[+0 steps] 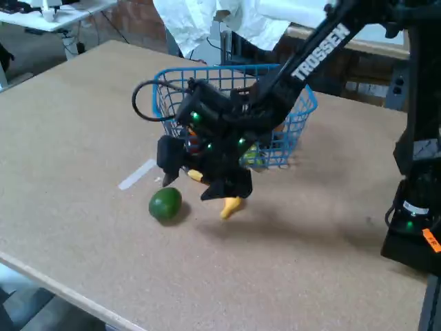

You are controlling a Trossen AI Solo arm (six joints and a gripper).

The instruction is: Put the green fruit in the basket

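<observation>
Green fruit not yet picked up; the whole carry to the basket is left.

My gripper (200, 181) hangs just above the table (83, 124) with its jaws spread wide and nothing between them. The green fruit (165, 204) lies on the board just below and to the left of my fingertips, untouched. The basket (301, 110) stands behind me, the banana (231, 205) under my right finger.

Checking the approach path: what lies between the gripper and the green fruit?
Nothing. In the fixed view the gripper hangs just up-right of the green fruit, with only bare table between them.
</observation>
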